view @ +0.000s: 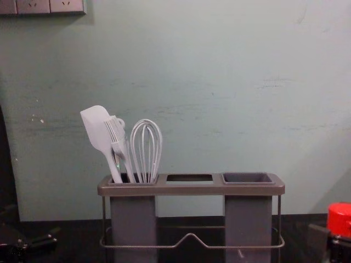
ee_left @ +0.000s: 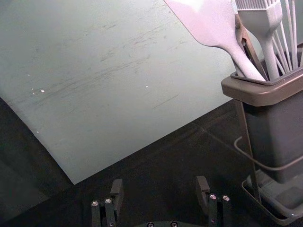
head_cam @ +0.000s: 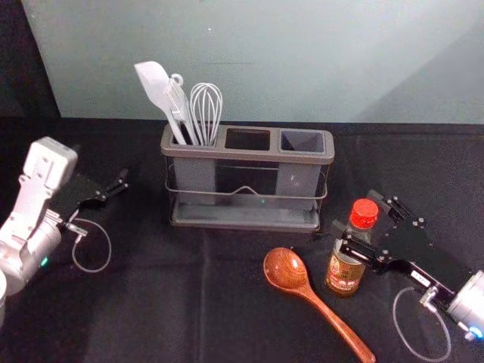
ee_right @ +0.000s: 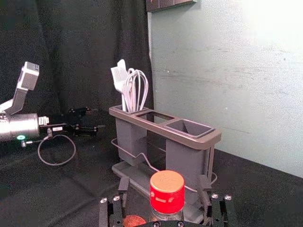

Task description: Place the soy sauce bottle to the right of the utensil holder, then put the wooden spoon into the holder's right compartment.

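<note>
right gripper (head_cam: 353, 211), jaws open, straddles bottle (head_cam: 345, 271) (label unreadable); left gripper (head_cam: 123, 181), open, left of holder (head_cam: 248, 154)

Red bottle cap (head_cam: 364, 212), glossy reddish-brown wooden spoon (head_cam: 286, 269), dark grey holder (head_cam: 246, 219), pale grey whisk (head_cam: 206, 106)

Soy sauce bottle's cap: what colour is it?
The cap is red, clearest in the head view.

Black cloth-covered table (head_cam: 151, 310), utensil holder (head_cam: 249, 155), wooden spoon (head_cam: 314, 300), upright soy sauce bottle (head_cam: 345, 274)
</note>
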Available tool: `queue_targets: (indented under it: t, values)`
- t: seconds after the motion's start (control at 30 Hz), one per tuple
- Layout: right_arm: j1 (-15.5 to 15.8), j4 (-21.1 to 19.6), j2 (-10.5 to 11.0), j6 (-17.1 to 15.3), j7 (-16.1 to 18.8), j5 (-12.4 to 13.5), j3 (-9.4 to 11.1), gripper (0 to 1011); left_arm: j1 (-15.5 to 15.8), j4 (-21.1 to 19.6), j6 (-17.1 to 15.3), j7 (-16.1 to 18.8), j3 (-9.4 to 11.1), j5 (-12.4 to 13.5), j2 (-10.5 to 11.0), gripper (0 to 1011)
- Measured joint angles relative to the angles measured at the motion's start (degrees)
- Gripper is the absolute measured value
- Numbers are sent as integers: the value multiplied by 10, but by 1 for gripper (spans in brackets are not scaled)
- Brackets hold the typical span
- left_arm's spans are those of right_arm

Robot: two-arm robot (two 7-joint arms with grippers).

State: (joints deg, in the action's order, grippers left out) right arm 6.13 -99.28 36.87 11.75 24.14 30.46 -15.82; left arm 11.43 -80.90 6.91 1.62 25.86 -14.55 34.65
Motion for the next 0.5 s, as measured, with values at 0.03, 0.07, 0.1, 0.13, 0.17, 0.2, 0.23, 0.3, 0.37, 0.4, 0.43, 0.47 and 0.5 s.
queue_targets:
  t: [0.03, 0.07, 0.1, 0.13, 0.17, 0.2, 0.23, 0.3, 0.37, 0.4, 0.43, 0.47, 0.5]
  values:
    - [1, 0, -2, -2, 1, -1, 2, 895, 0, 0, 0, 0, 0, 0, 0, 1005]
    - [1, 0, -3, -2, 1, -2, 3, 878, 0, 0, 0, 0, 0, 0, 0, 1005]
    - [2, -1, -4, -3, 1, -2, 4, 864, 0, 0, 0, 0, 0, 0, 0, 1005]
    - [4, -1, -6, -3, 2, -3, 6, 814, 0, 0, 0, 0, 0, 0, 0, 1005]
    - [4, -2, -6, -4, 3, -3, 7, 790, 0, 0, 0, 0, 0, 0, 0, 1005]
    - [5, -3, -7, -4, 3, -4, 8, 773, 0, 0, 0, 0, 0, 0, 0, 1005]
    - [5, -3, -8, -5, 4, -4, 9, 737, 0, 0, 0, 0, 0, 0, 0, 1005]
    - [7, -5, -10, -6, 6, -6, 13, 700, 0, 0, 0, 0, 0, 0, 0, 1005]
    - [9, -7, -12, -7, 8, -8, 16, 627, 0, 0, 0, 0, 0, 0, 0, 1005]
    - [9, -7, -13, -8, 9, -8, 17, 627, 0, 0, 0, 0, 0, 0, 0, 1005]
    - [10, -8, -13, -8, 10, -9, 18, 568, 0, 0, 0, 0, 0, 0, 0, 1005]
    - [11, -9, -14, -9, 10, -10, 19, 539, 0, 0, 0, 0, 0, 0, 0, 1005]
    - [12, -10, -15, -10, 11, -11, 21, 498, 0, 0, 0, 0, 0, 0, 0, 1005]
